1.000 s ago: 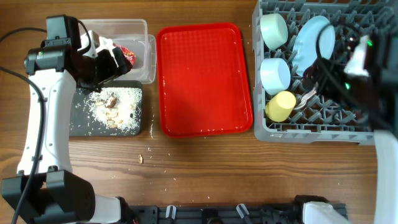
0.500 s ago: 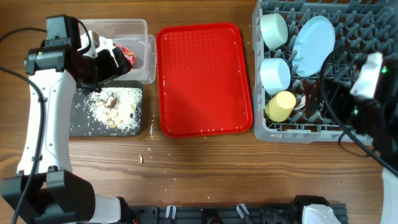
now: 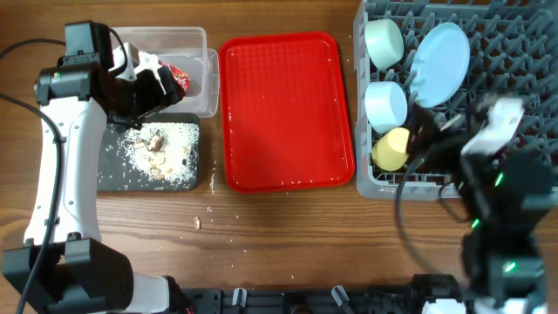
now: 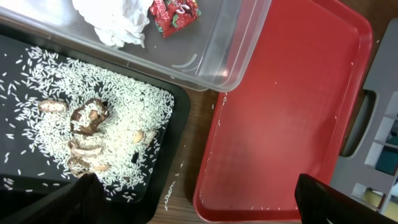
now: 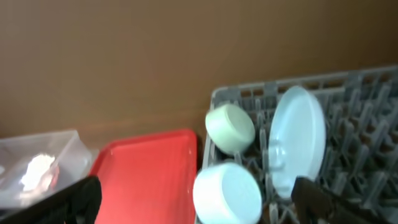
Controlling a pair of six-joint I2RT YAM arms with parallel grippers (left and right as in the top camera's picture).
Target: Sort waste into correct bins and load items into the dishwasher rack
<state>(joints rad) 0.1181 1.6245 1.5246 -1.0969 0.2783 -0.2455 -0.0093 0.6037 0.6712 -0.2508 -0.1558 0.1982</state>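
Observation:
The grey dishwasher rack (image 3: 514, 52) at the right holds a mint bowl (image 3: 384, 40), a pale blue bowl (image 3: 385, 105), a yellow cup (image 3: 394, 148) and the light blue plate (image 3: 440, 54). The fork and spoon are hidden. My right arm (image 3: 497, 166) is blurred over the rack's front edge; its gripper (image 5: 199, 205) is open and empty. The clear tub (image 4: 242, 56) holds the white tissue (image 4: 115, 22) and red wrapper (image 4: 174, 12). The black tray (image 4: 177, 134) holds rice and brown scraps (image 4: 87, 124). My left gripper (image 4: 199, 199) is open and empty above the tub and tray.
The flat red serving tray (image 3: 288, 109) lies between the bins and the rack, with a few rice grains on it. Some crumbs (image 3: 198, 222) lie on the wooden table in front of the black tray.
My right arm has pulled back from over the rack's right part toward the front edge and a little left. The left arm and all objects have not moved.

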